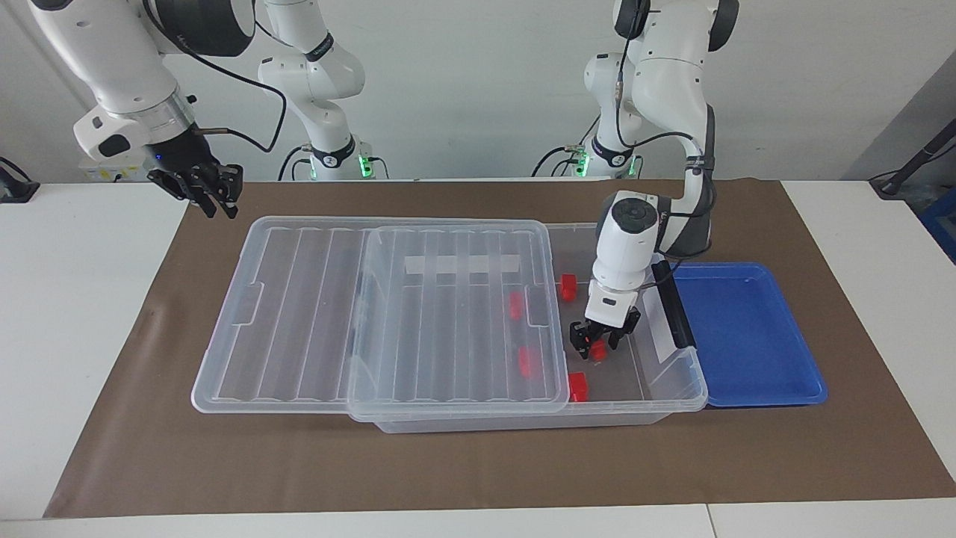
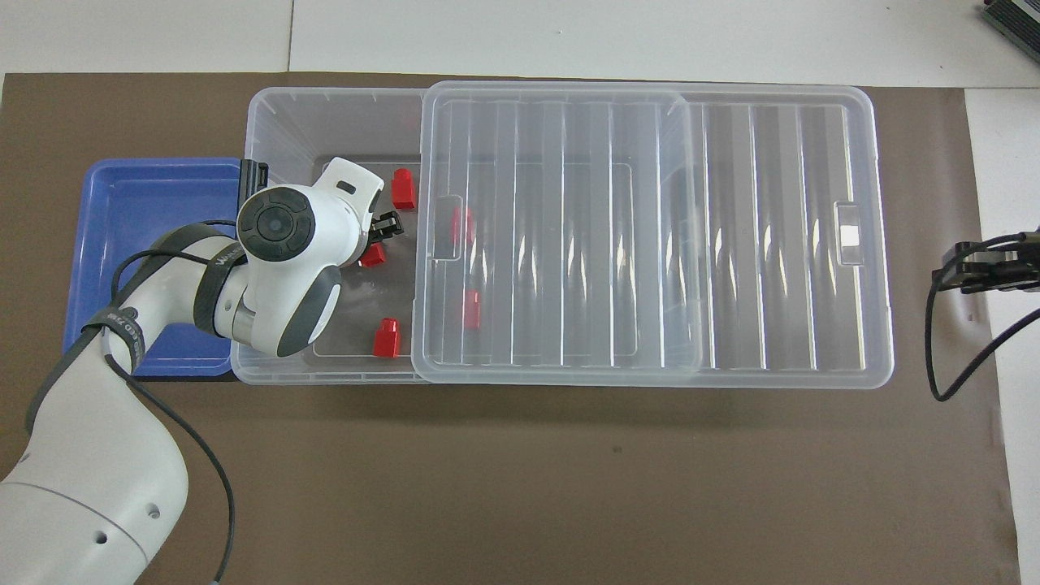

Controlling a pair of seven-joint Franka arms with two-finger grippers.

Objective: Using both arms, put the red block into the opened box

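The clear box [image 1: 694,390] lies on the brown mat. Its ribbed lid [image 1: 448,321] is slid toward the right arm's end, so the end by the left arm stands uncovered. My left gripper [image 1: 597,338] reaches down into that uncovered end and is open. A red block [image 1: 597,350] [image 2: 374,256] sits just under its parted fingertips, low at the box floor. Other red blocks lie in the box, two in the uncovered part [image 1: 568,286] [image 1: 577,387] and two under the lid [image 1: 515,305]. My right gripper [image 1: 216,202] hangs partly closed and holds nothing, over the mat's edge past the lid.
A shallow blue tray [image 1: 747,336] stands against the box at the left arm's end. The box's black handle [image 1: 672,306] and white label strip are on that end wall, close beside the left hand. The lid overhangs the box toward the right arm.
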